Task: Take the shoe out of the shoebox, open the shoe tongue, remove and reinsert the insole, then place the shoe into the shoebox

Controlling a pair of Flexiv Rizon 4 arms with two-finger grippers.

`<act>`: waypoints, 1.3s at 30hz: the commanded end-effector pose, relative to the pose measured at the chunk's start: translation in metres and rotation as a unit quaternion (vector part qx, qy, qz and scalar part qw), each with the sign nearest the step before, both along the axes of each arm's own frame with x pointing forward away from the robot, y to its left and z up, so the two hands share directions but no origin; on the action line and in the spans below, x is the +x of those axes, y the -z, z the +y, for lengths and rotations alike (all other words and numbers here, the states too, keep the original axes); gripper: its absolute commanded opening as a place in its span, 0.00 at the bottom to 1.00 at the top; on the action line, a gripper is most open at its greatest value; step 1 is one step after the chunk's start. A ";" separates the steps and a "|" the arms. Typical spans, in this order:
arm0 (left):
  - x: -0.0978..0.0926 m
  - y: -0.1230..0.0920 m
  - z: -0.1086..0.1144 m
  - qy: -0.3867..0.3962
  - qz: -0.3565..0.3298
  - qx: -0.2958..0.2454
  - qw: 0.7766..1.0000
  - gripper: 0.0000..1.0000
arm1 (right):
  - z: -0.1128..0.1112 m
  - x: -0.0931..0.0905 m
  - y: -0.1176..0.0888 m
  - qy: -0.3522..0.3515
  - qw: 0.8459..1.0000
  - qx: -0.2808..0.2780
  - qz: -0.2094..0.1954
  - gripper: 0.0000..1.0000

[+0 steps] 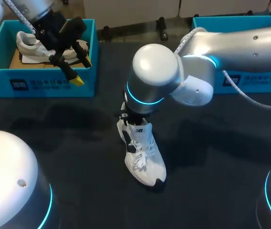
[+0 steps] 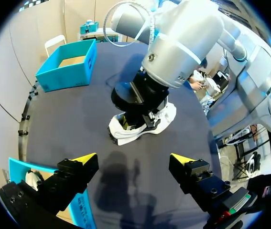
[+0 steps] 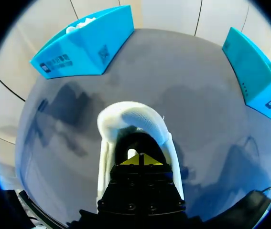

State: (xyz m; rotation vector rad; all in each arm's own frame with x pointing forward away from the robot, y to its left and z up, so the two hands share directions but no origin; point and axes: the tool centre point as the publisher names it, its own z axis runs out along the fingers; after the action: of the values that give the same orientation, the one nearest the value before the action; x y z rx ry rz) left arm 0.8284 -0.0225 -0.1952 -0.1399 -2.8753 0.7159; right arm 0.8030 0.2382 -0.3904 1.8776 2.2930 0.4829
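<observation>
White shoe, black trim, laced, upright; right hand pressed together inside it; left hand spread.

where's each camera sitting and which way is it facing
Head view: above and behind, looking down on the table; left gripper above the left shoebox, right arm over the shoe.
Left wrist view: on that wrist, facing across to the shoe and right arm; own open gripper shows.
Right wrist view: on that wrist, looking down into the shoe; right gripper at its opening.
All three share the shoe.
</observation>
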 end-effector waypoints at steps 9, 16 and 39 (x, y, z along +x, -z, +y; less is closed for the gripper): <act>-0.001 0.000 0.001 0.000 -0.001 0.000 1.000 1.00 | 0.001 0.005 0.018 -0.011 0.999 0.014 0.038 0.00; -0.001 0.000 0.001 0.000 -0.001 0.000 1.000 1.00 | 0.002 -0.002 -0.010 -0.017 0.997 0.007 0.075 0.00; -0.001 0.000 0.001 0.000 -0.001 0.000 1.000 1.00 | -0.009 -0.055 -0.052 -0.017 0.962 -0.010 0.271 0.00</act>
State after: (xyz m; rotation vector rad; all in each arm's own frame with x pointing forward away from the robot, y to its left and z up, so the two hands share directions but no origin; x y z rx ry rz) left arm 0.8284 -0.0226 -0.1952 -0.1397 -2.8752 0.7159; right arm 0.7502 0.2295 -0.3364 2.1707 2.6354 -0.0740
